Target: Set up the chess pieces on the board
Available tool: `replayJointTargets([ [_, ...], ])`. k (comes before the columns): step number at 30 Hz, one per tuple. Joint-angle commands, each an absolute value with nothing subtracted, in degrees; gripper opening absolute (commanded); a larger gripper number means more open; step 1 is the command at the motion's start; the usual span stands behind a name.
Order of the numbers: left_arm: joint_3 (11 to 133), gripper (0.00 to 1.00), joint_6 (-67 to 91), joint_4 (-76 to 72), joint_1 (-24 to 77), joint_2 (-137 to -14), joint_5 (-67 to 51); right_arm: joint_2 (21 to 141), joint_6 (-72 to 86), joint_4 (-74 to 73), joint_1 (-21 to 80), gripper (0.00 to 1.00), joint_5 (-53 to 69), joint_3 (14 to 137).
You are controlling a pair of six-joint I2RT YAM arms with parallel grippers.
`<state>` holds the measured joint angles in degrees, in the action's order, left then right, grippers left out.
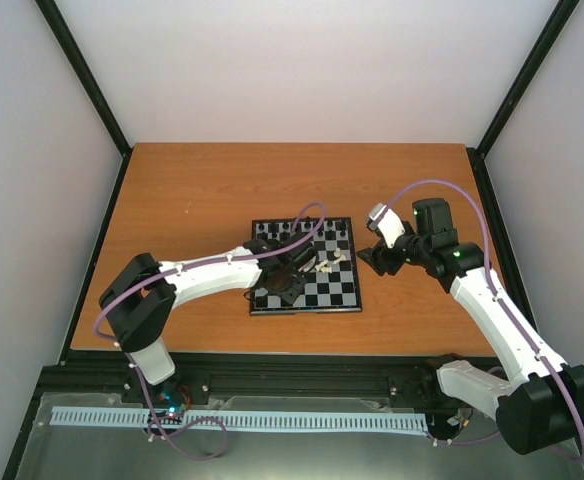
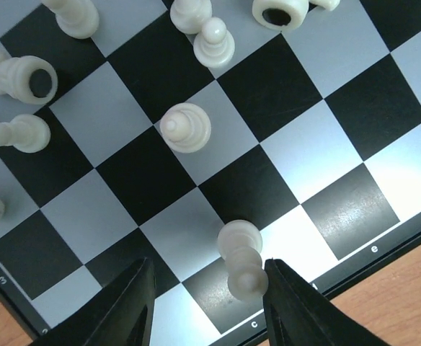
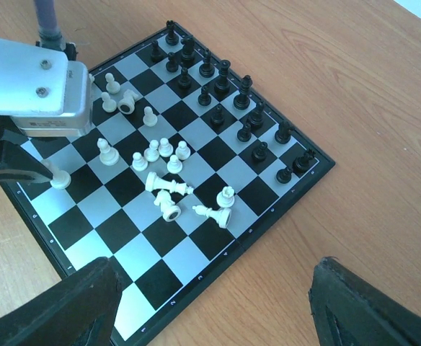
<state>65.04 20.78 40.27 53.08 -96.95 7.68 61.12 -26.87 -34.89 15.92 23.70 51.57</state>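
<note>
Chess pieces point(image 3: 166, 148) are all on the board point(image 2: 326, 137), none lifted. Left tool point(image 2: 207, 272): jaws part-open around one white bishop point(image 2: 239, 259) standing in the edge row by the "c" mark. It sits just beside one finger with a clear gap to the other, so it is not clamped. Ahead of that tool is a second upright bishop point(image 2: 185, 126), then loose white pieces point(image 2: 23, 76), several on their sides. Right tool point(image 3: 216, 268): jaws wide, nothing between them, above the counter point(image 3: 355, 108) just off the board's edge. Black pieces point(image 3: 225, 70) stand in two rows along the edge far from it.
</note>
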Motion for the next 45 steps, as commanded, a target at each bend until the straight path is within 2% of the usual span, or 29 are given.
replayJointTargets([
  [1,67.4,0.41,20.4,38.4,53.7,-98.5,6.0,60.8,-27.5,-33.9,15.8,0.74,23.8,51.2],
  [14,65.9,0.13,21.9,36.2,53.7,-97.5,3.1,61.0,-27.6,-34.2,15.8,0.74,24.2,51.3],
  [19,65.9,0.08,21.8,36.9,53.7,-96.0,3.8,61.4,-27.8,-34.5,15.7,0.74,24.1,51.4],
  [35,65.4,0.06,20.5,43.4,53.7,-84.2,5.4,61.4,-28.1,-34.7,15.8,0.74,23.9,51.5],
  [45,64.6,0.07,20.6,39.8,54.4,-88.7,-1.1,61.3,-28.1,-34.9,15.8,0.74,24.2,51.5],
])
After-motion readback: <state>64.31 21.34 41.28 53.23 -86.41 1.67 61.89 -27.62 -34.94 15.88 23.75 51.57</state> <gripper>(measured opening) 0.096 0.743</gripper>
